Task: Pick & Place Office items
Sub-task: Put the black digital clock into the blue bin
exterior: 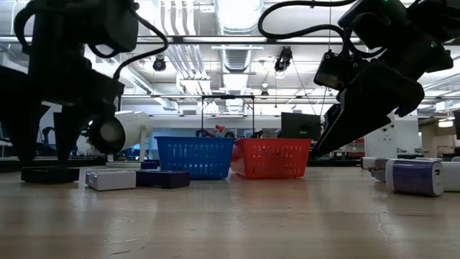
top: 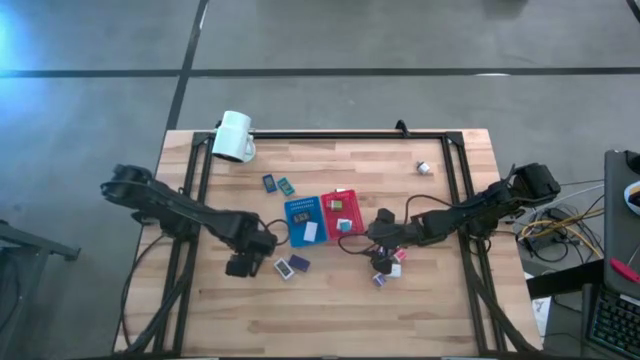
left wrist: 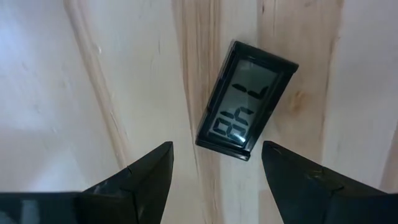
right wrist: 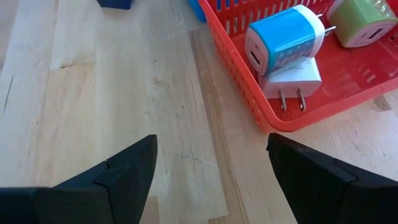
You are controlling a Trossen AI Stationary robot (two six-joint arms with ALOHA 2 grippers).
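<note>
My left gripper (left wrist: 214, 152) is open and points down over a flat black piece with a grey display (left wrist: 247, 101), which lies flat on the wood just ahead of the fingertips and shows in the low view as the black piece (exterior: 50, 174). A white piece (exterior: 110, 179) and a dark blue piece (exterior: 164, 178) lie beside it. My right gripper (right wrist: 211, 146) is open over bare wood next to the red tray (right wrist: 249, 99), which holds a teal plug (right wrist: 283, 40), a white plug (right wrist: 291, 79) and a green one (right wrist: 364, 22). Small plugs (top: 393, 268) lie by the right gripper (top: 382, 262).
The blue tray (top: 303, 220) and red tray (top: 343, 212) stand side by side mid-table between the arms. A white mug (top: 233, 136) lies at the far left. Two small pieces (top: 278, 184) lie behind the blue tray, and a white one (top: 424, 168) lies far right.
</note>
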